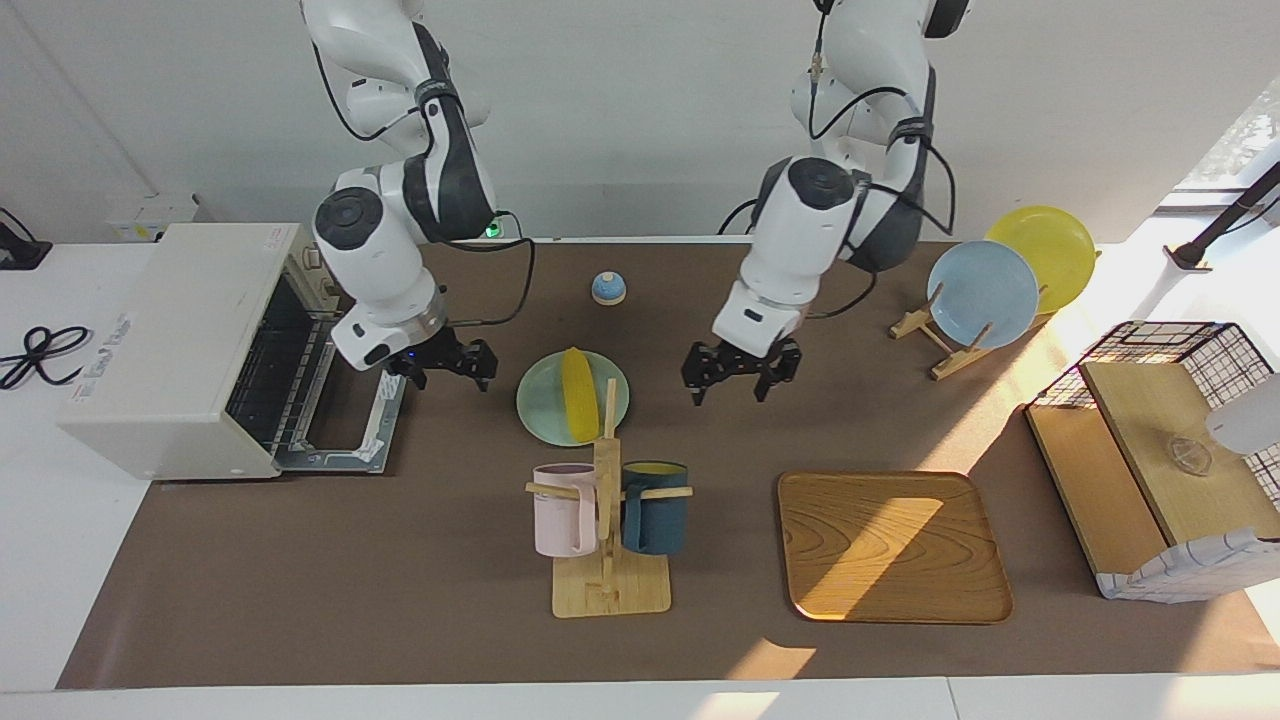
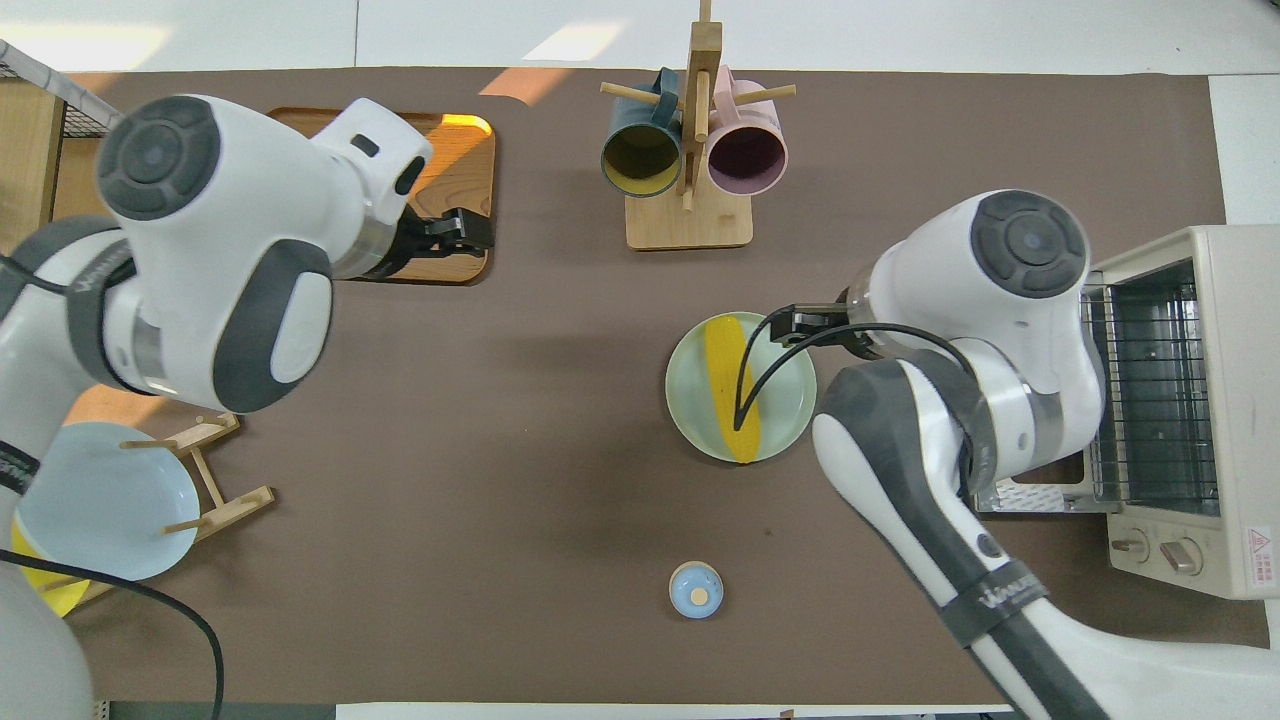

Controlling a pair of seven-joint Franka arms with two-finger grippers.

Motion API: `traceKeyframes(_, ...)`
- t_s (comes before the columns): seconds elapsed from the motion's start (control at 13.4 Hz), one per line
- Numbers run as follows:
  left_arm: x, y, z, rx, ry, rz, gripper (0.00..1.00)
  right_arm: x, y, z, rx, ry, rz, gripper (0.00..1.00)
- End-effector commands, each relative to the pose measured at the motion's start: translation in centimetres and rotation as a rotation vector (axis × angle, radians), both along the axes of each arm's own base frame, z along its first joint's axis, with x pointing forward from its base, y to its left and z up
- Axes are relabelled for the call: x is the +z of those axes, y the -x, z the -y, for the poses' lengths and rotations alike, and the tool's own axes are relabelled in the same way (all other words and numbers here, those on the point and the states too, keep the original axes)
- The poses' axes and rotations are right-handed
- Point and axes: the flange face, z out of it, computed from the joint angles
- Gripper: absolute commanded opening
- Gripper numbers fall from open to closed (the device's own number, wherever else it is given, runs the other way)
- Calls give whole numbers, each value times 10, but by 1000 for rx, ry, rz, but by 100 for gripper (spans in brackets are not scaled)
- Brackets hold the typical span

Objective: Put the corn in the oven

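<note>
The yellow corn lies on a pale green plate in the middle of the table; it also shows in the overhead view. The off-white oven stands at the right arm's end, its door dropped open and the wire rack showing. My right gripper is open and empty, raised over the mat between the oven door and the plate. My left gripper is open and empty, raised near the wooden tray toward the left arm's end.
A wooden mug rack with a pink and a dark blue mug stands just farther from the robots than the plate. A wooden tray, a plate stand, a wire-and-wood basket box and a small blue knobbed object are also on the table.
</note>
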Motion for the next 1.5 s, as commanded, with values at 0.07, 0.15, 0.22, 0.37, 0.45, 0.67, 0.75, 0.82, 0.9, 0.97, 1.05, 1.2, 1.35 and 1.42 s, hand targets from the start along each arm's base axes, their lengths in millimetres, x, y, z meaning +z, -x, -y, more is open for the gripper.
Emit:
traceKeyframes(0.07, 43, 11, -75, -97, -60, -35, 100, -29, -3, -121, -31, 62, 10, 100)
traceKeyframes(0.15, 55, 20, -91, -132, -71, -49, 100, -51, 3, -141, -35, 84, 25, 100)
traceKeyframes(0.22, 66, 28, -107, -137, -74, -62, 100, -70, 6, -147, -32, 77, 37, 100)
traceKeyframes(0.37, 78, 40, -122, -122, -77, -98, 100, -84, 12, -145, -17, 76, 41, 68)
traceKeyframes(0.45, 85, 47, -124, -121, -78, -114, 100, -89, 16, -143, -6, 79, 36, 50)
traceKeyframes(0.67, 86, 55, -124, -125, -81, -145, 100, -106, 29, -134, 9, 95, 14, 49)
traceKeyframes(0.75, 83, 56, -119, -136, -82, -149, 100, -110, 33, -133, 15, 87, 25, 48)
traceKeyframes(0.82, 82, 56, -118, -149, -84, -149, 100, -115, 36, -132, 17, 80, 34, 41)
traceKeyframes(0.9, 81, 57, -116, -179, -96, -147, 100, -117, 36, -130, 17, 80, 34, 40)
traceKeyframes(0.97, 82, 57, -114, -196, -123, -143, 100, -117, 37, -131, 19, 81, 33, 30)
traceKeyframes(1.05, 82, 56, -113, -201, -131, -147, 100, -116, 36, -129, 19, 87, 27, 2)
traceKeyframes(1.2, 94, 53, -109, -214, -153, -144, 100, -110, 34, -131, 39, 113, 21, 0)
traceKeyframes(1.35, 102, 52, -106, -218, -153, -133, 100, -88, 21, -128, 102, 219, 33, 0)
traceKeyframes(1.42, 100, 54, -105, -221, -153, -131, 100, -67, 12, -126, 115, 273, 30, 0)
